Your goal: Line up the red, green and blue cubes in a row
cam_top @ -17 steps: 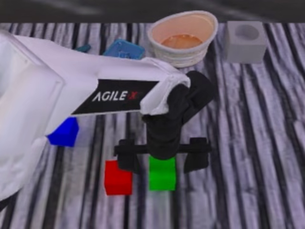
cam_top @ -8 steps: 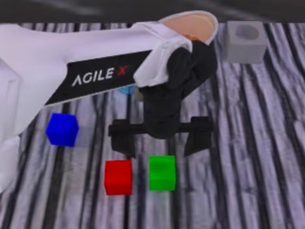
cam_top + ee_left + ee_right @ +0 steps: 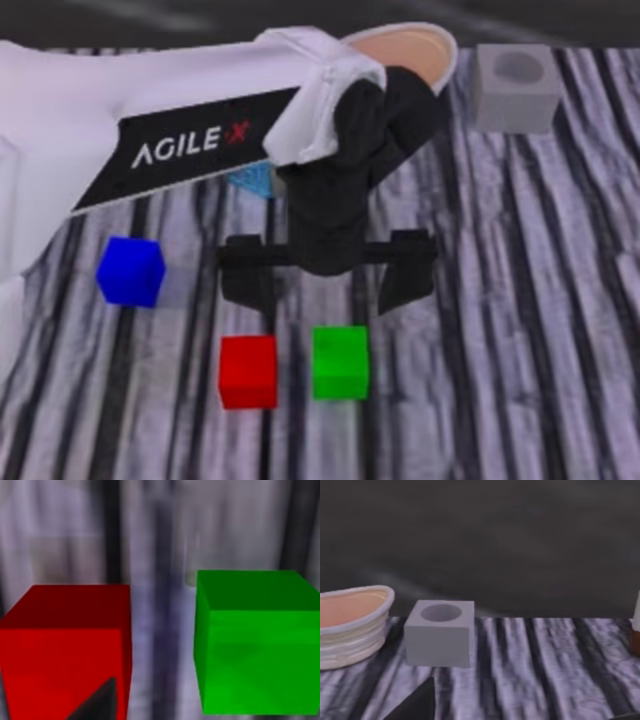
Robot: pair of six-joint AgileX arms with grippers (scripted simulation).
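My left gripper hangs with jaws spread and empty above the counter; red cube and green cube sit side by side just ahead, blue cube well off to one side.

Open table separates blue cube from red cube.

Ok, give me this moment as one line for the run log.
left gripper: open, empty, above table behind red cube and green cube | red, green: side by side | blue cube: apart, left | right arm: out of view
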